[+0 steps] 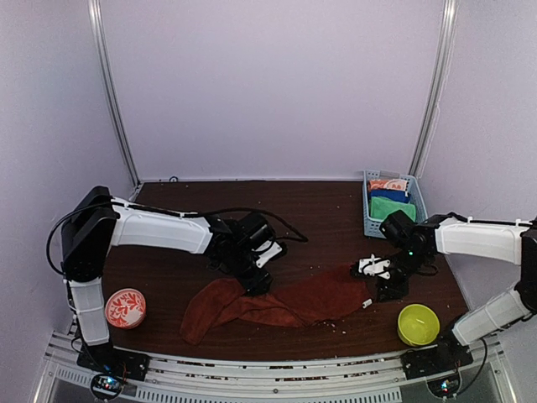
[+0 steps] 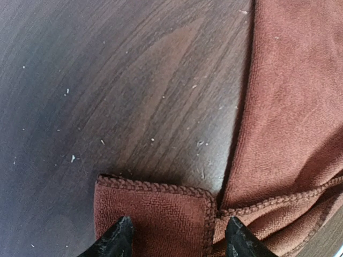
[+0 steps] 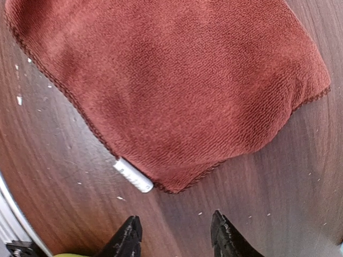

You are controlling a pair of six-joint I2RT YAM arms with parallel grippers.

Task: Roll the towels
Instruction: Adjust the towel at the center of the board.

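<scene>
— So, where did the long rust-red terry towel lie?
— Spread on the dark wooden bench. Seen from overhead, its long axis ran from about 8 o'clock to 3 o'clock, and it was bunched at the 8 o'clock end.
— And the arms?
— The left gripper hung over a stitched corner on the towel's far edge. Its fingers were parted, with the corner between them but not pinched. The right gripper stood spread too, over bare wood. The towel's short end, with its small white tag, lay just beyond at 9 o'clock, untouched.
— Which arm was better placed to start a roll?
— The right, I judged. It faced a short end, so a roll would run along the long axis toward 9 o'clock.
— The other towel?
— A folded bright green cloth sat in the blue slotted basket at 1 o'clock.
</scene>
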